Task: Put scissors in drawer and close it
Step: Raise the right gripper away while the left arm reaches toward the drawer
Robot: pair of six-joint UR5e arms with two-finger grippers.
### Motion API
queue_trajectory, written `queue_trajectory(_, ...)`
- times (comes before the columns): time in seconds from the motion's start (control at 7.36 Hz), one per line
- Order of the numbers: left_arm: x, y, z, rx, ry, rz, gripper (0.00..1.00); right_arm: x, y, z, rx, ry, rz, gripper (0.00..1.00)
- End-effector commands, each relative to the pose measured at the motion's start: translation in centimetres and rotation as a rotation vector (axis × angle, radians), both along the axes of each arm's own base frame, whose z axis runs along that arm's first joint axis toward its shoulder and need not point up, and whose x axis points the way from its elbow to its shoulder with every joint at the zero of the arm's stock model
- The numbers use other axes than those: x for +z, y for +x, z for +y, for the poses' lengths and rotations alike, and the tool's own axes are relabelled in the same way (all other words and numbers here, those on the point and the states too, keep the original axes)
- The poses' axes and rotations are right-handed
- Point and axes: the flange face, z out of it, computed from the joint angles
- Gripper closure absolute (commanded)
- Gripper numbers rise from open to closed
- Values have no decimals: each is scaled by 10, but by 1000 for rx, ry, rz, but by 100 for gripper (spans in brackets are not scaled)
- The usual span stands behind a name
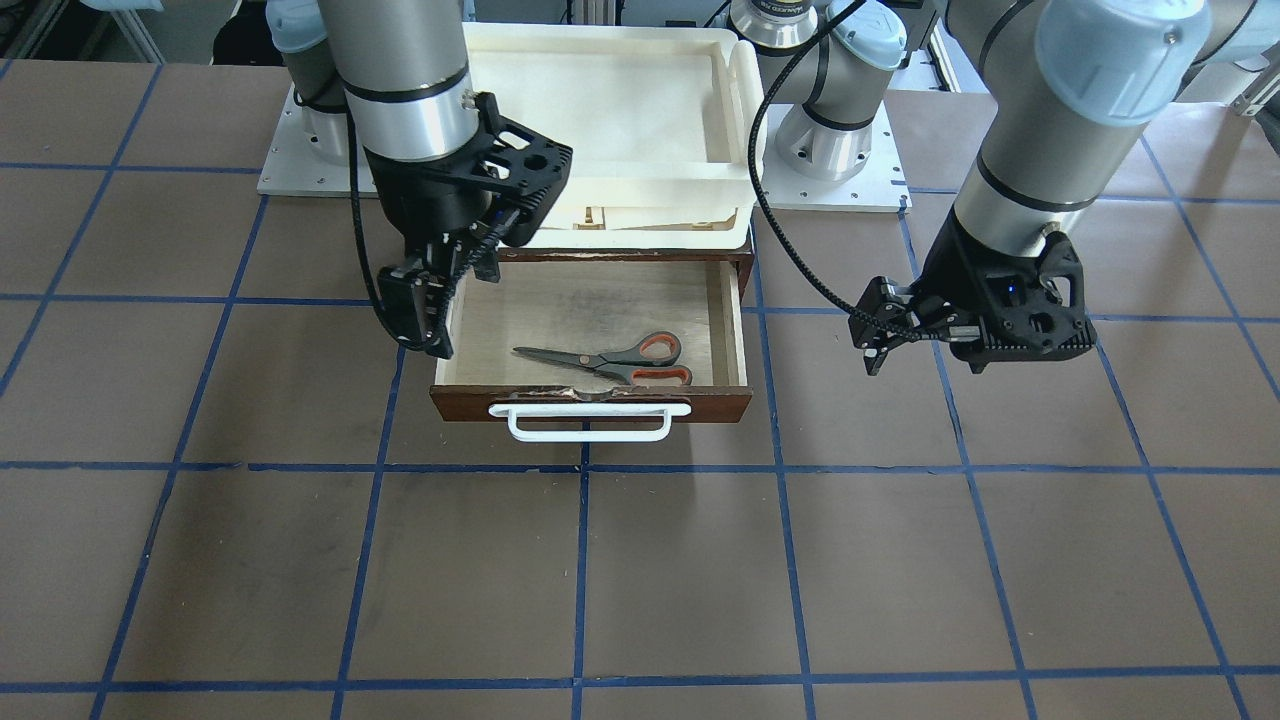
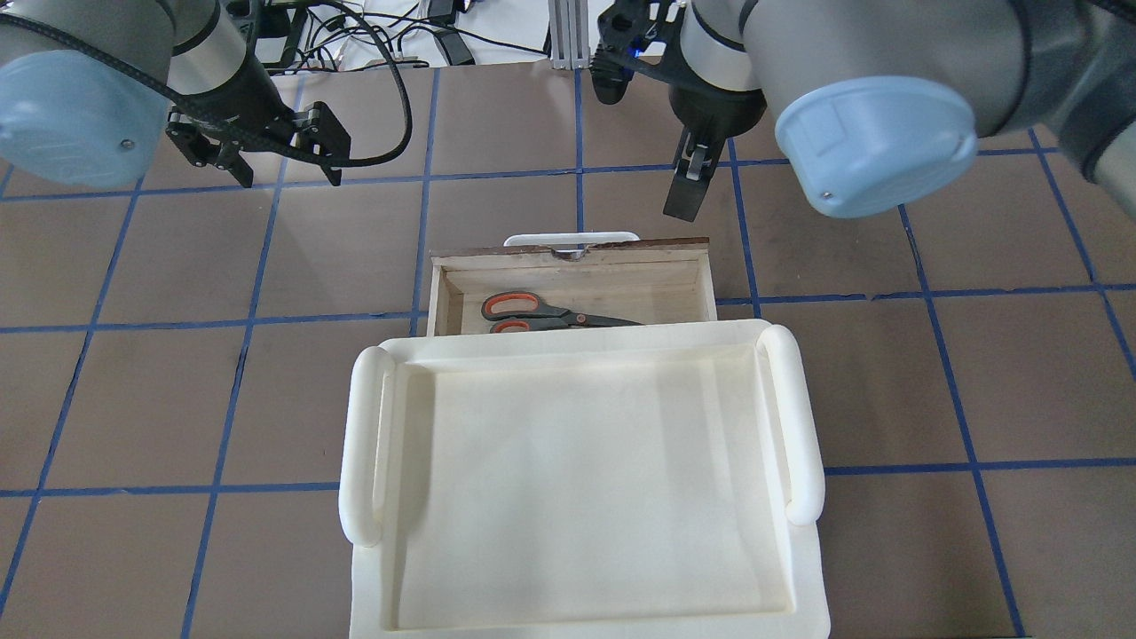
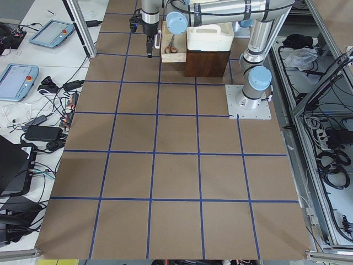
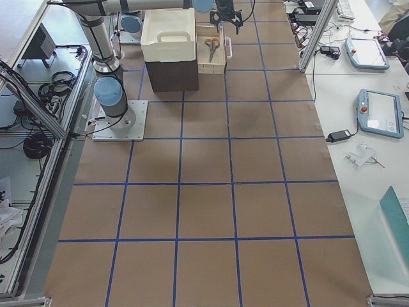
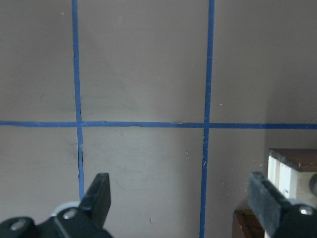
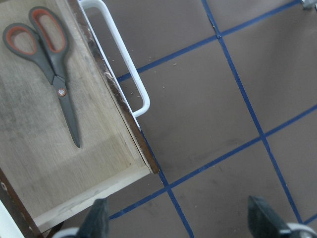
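Note:
The scissors [image 1: 610, 360], grey-handled with orange-red lining, lie flat inside the open wooden drawer [image 1: 720, 403], handles toward the robot's left. They also show in the overhead view [image 2: 541, 312] and the right wrist view [image 6: 47, 64]. The drawer's white bar handle [image 1: 590, 420] faces away from the robot. My right gripper [image 1: 425, 325] is open and empty, hovering beside the drawer's right side wall; it also shows in its wrist view [image 6: 181, 220]. My left gripper [image 1: 872, 335] is open and empty above the bare table, left of the drawer [image 5: 292, 158].
A cream-white plastic tray [image 2: 355, 444] sits on top of the dark cabinet that holds the drawer. The brown table has a blue tape grid. Both arm bases stand behind the cabinet. Tablets and cables lie on side benches [image 3: 16, 77].

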Motion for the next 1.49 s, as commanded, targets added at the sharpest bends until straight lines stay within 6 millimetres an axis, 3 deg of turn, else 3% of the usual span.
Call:
queue_trajectory(0.0,-11,-49,-20,1,-9,9,0,22,-37,13,-268,24,-39,0)
queue_trajectory(0.27,-43,-75,-46,33,-46,22,0,29,-45,22,-533,44,-78,0)
queue_trajectory(0.54,-84,-110,-55,34,-23,26,0,39,-46,37,-773,55,-120,0)
queue_trajectory(0.95,-124,-163,-62,78,-14,47,0,43,-48,38,-836,43,-139,0)
queue_trajectory(1.36,-153,-189,-55,116,30,40,0,43,-47,40,-939,49,-158,0)
